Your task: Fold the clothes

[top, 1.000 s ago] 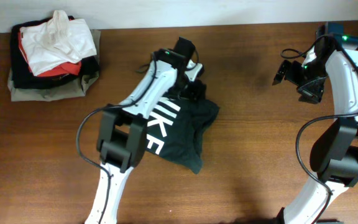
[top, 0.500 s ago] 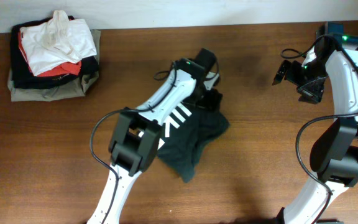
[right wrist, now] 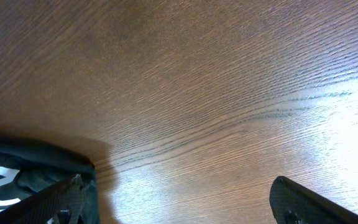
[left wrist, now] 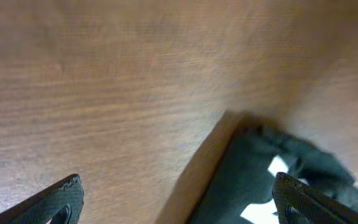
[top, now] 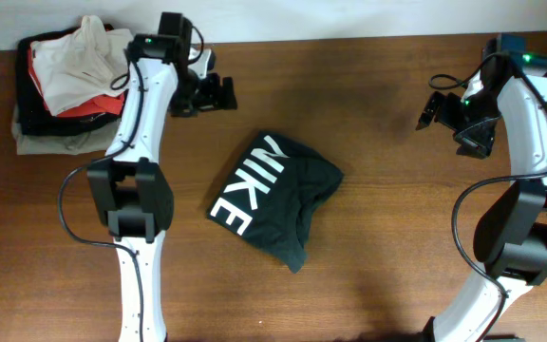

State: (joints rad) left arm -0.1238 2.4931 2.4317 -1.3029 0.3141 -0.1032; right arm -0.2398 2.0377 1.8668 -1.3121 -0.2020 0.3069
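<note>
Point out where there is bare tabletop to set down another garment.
Bare wood lies between the folded black cotton T-shirt with white letters and the right gripper, and in front of the stacked pile of clothes. Crowded where the left gripper hangs beside that pile.

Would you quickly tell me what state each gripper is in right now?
Left gripper: open, holding nothing.
Right gripper: open, holding nothing.

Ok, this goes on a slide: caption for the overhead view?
Black T-shirt lies folded on the table, left gripper and right gripper open and clear of it.
</note>
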